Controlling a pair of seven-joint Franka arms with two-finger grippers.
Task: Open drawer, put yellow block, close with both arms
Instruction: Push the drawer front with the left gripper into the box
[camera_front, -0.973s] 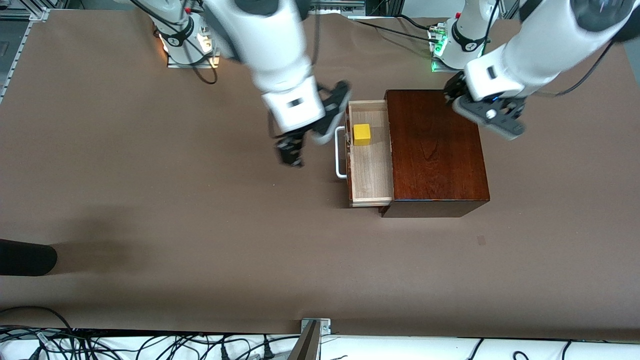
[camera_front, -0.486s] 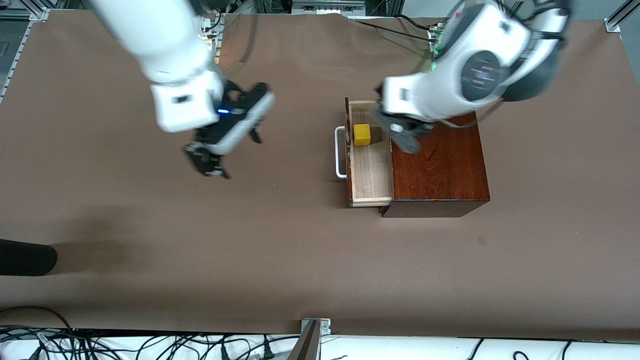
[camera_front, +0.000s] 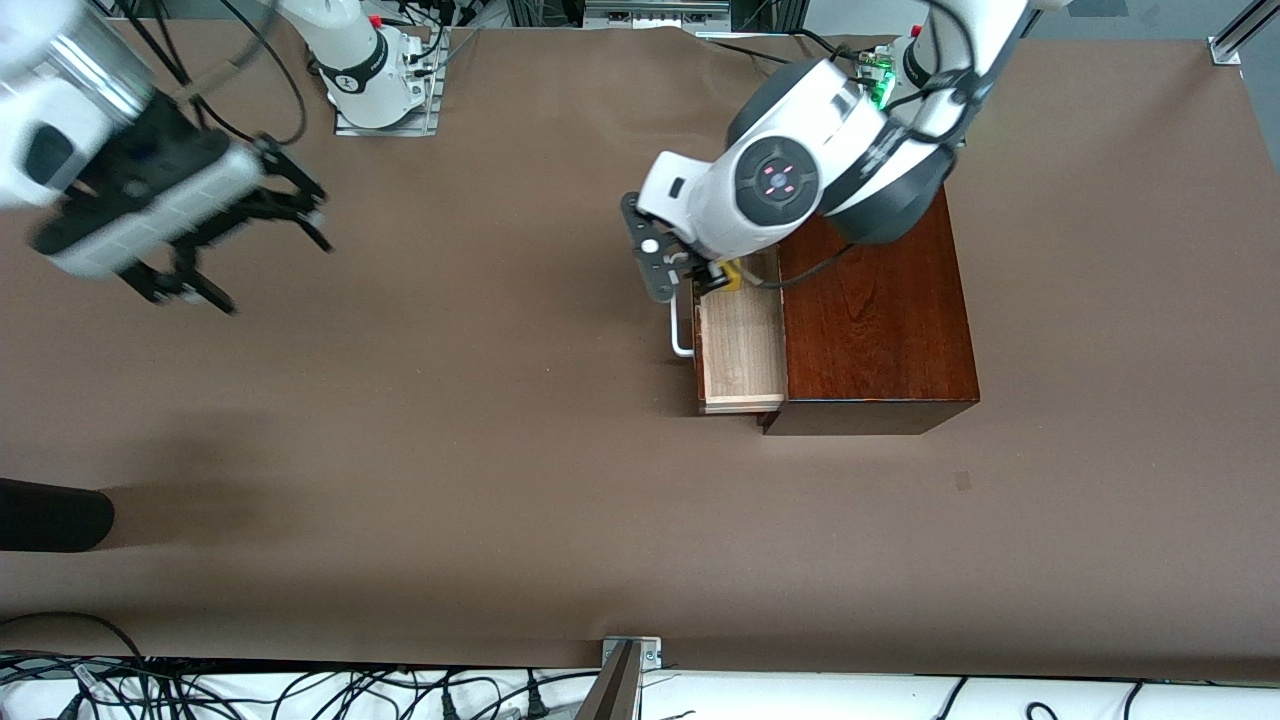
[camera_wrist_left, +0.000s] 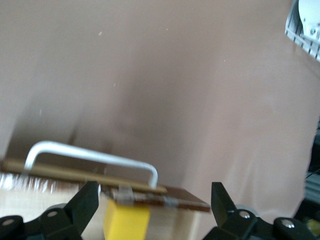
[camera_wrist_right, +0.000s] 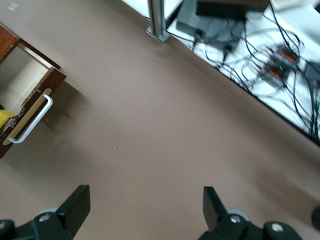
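Note:
The drawer (camera_front: 742, 355) stands pulled out of the dark mahogany box (camera_front: 870, 320), with its white bar handle (camera_front: 680, 335) toward the right arm's end of the table. The yellow block (camera_front: 731, 276) lies in the tray, mostly hidden under the left arm. My left gripper (camera_front: 695, 280) hangs open over the drawer's front end; in the left wrist view its fingers (camera_wrist_left: 82, 202) straddle the block (camera_wrist_left: 126, 222) and the handle (camera_wrist_left: 90, 155) without touching them. My right gripper (camera_front: 265, 265) is open and empty, up over bare table near the right arm's end (camera_wrist_right: 144, 202).
A black object (camera_front: 50, 515) lies at the table's edge at the right arm's end. Cables (camera_front: 300, 690) and a metal bracket (camera_front: 630, 650) run along the near edge. The right wrist view shows the drawer handle (camera_wrist_right: 31, 122) and cables off the table (camera_wrist_right: 270, 65).
The right arm has swung away from the drawer toward its own end of the table. The left arm has moved from over the box to over the drawer's front. Block and drawer stay put.

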